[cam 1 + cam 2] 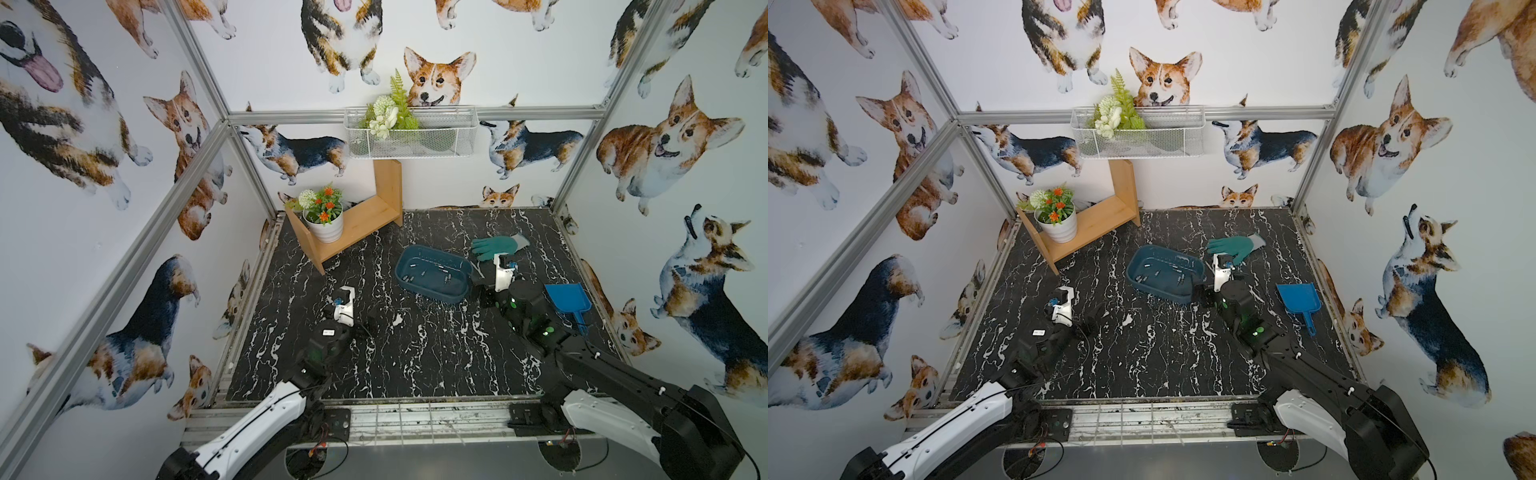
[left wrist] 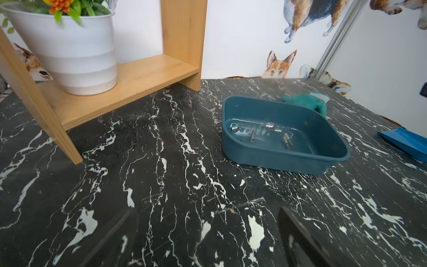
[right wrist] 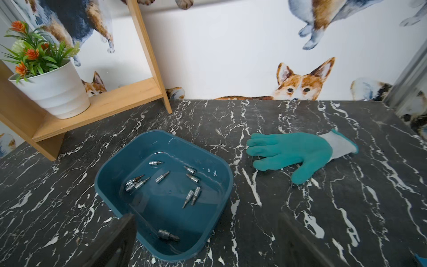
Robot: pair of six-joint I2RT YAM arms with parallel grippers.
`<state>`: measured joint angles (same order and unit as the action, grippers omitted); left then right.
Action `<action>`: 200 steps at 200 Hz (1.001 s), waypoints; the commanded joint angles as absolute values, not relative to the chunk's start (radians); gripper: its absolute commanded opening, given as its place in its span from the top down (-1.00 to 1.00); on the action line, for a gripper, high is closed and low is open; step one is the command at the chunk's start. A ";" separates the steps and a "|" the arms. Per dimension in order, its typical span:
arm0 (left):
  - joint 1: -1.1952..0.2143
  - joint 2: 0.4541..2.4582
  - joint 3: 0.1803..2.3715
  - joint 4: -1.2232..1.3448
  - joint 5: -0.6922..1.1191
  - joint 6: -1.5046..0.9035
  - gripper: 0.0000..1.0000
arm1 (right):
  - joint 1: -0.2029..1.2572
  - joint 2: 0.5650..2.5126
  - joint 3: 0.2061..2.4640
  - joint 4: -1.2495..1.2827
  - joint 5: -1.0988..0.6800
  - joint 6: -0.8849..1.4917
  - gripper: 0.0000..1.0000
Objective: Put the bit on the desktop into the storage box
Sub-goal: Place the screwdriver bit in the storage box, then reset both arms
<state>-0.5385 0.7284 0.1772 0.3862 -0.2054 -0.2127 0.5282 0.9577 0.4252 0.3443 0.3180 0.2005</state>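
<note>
Where bits lie, 1 storage box, 1 glove, 1 dustpan

The desktop bears storage box, glove, dustpan, wooden shelf

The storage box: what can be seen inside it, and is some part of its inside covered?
About ten small silver bits lie scattered on the floor of the storage box; nothing else shows. A finger of the right gripper covers one near corner.
</note>
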 commanded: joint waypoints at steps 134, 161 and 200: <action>-0.266 0.908 0.159 0.825 -0.446 -0.017 -1.00 | 0.525 0.690 0.111 0.711 0.560 0.049 -0.99; -0.125 1.027 0.140 0.926 -0.330 -0.022 -1.00 | 0.524 0.656 0.067 0.767 0.547 0.008 -0.99; 0.033 1.375 0.116 1.306 -0.064 -0.060 -1.00 | 0.512 0.635 0.031 0.806 0.551 -0.031 -0.99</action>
<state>-0.0299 1.2209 0.1135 1.0168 -0.2626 -0.0345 0.5209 0.6426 0.0422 0.7204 0.5495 0.0116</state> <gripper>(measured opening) 0.998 0.997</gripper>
